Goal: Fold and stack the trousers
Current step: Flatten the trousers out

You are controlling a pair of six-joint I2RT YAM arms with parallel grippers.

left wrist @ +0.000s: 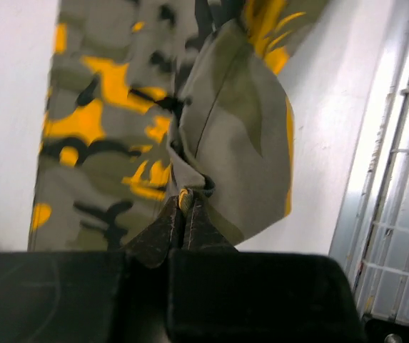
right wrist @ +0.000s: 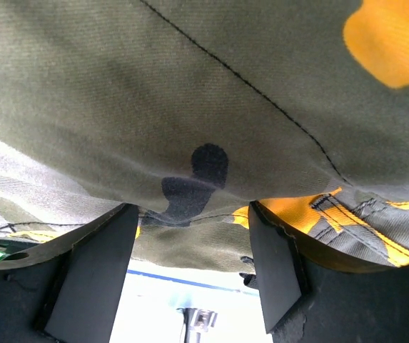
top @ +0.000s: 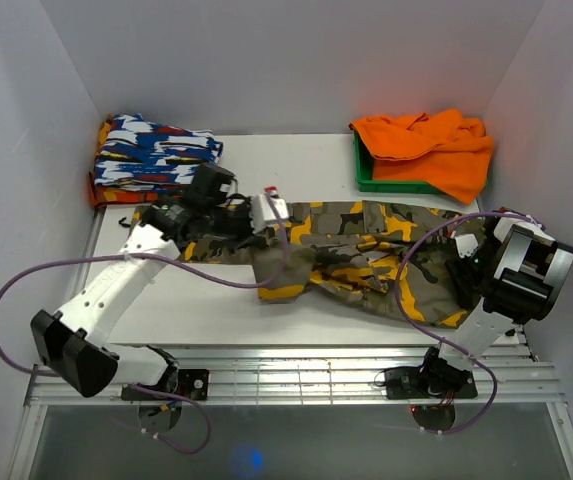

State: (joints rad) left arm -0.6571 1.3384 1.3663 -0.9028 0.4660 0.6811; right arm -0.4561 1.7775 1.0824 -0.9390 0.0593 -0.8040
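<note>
- While the olive-grey camouflage cloth trousers, blotched black and orange-yellow, lie crumpled across the middle of the white counter, the left gripper is pinched tight on a fold of them, centre-left in the top view.
- At frame right, the right gripper has its fingers apart, with trouser cloth lying beneath the tips.
</note>
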